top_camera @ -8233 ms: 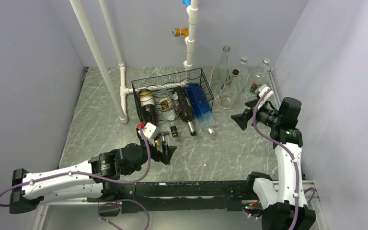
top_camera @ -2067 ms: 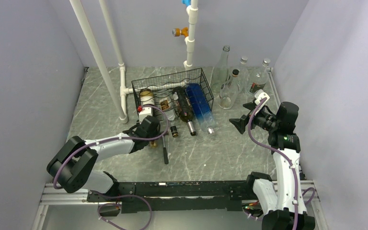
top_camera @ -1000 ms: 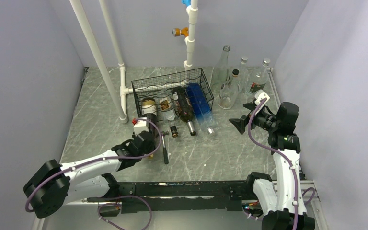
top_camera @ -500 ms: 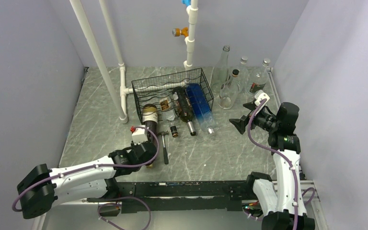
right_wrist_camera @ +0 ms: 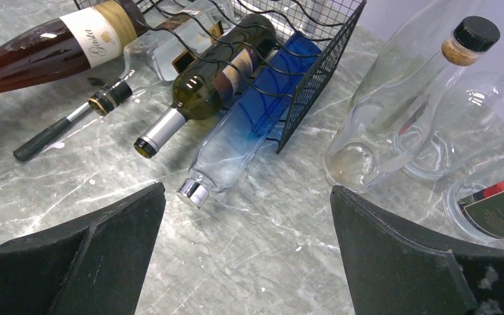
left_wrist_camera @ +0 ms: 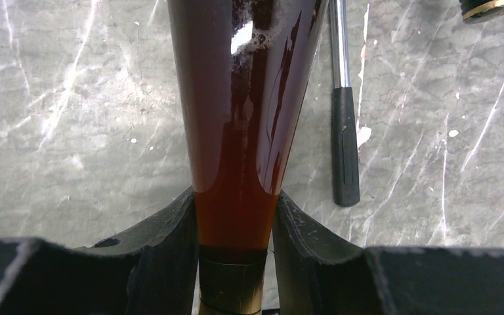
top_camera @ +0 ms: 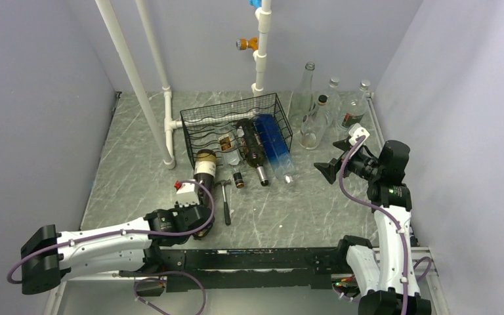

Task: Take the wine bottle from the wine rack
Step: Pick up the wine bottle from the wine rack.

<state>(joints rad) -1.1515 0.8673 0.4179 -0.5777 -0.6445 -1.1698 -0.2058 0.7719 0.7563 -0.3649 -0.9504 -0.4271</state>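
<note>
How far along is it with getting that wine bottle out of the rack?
Nearly there. Done: the left pincer is clamped on the neck of the brown wine bottle, and most of the bottle lies outside the wine rack. In hand: the bottle's base is right at the rack's mouth. Left: get it fully clear and set it down. The right pincer hangs open, off to the side.

The wine bottle (left_wrist_camera: 236, 131) is amber-brown with a cream label. The rack (top_camera: 230, 113) is black mesh; the table (top_camera: 302, 203) grey, white-veined marble. The right bottle (right_wrist_camera: 256, 111) fades blue to clear.
</note>
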